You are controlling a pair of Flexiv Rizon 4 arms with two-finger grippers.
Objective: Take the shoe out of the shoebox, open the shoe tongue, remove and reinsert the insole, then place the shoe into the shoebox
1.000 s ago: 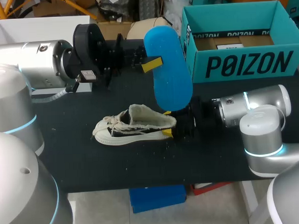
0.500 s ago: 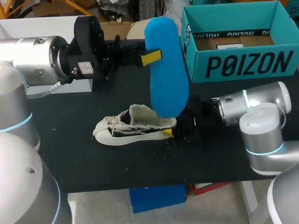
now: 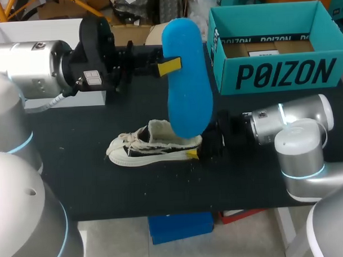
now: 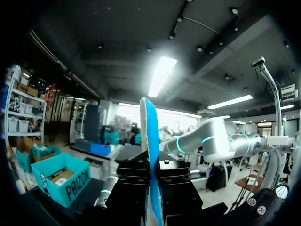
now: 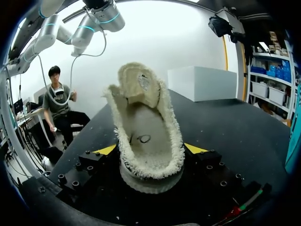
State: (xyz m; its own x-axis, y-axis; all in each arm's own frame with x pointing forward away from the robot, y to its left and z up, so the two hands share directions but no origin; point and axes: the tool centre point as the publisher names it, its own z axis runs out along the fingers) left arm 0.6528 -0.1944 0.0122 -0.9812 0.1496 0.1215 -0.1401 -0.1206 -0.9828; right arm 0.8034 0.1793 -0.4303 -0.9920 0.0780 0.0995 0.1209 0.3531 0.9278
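Since a second ago the left arm (image 3: 45,71) has drawn back toward the upper left of the frame, and the blue insole (image 3: 185,77) it carries has shifted left with it. The insole's lower end still overlaps the heel opening of the shoe (image 3: 135,151).

The left jaws are closed on the insole, pinching it flat-on about a third of the way down, so it hangs nearly upright at upper centre. It looks like light, bendy foam. Pushed straight down from that grip, it would likely buckle against the fleece lining. A hold nearer the heel end and a slanted, toe-first entry should serve better.

At centre the white shoe lies on its sole on the black desk (image 3: 106,187), toe to the left, tongue pulled open and the inside bare of an insole. Its upper is soft and the whole shoe is probably light enough to slide, so the stiffer heel is the place to brace it. The right jaws, coming in from the right, clamp that heel from both sides. The teal shoebox (image 3: 271,74) stands open at upper right, well apart from the shoe.
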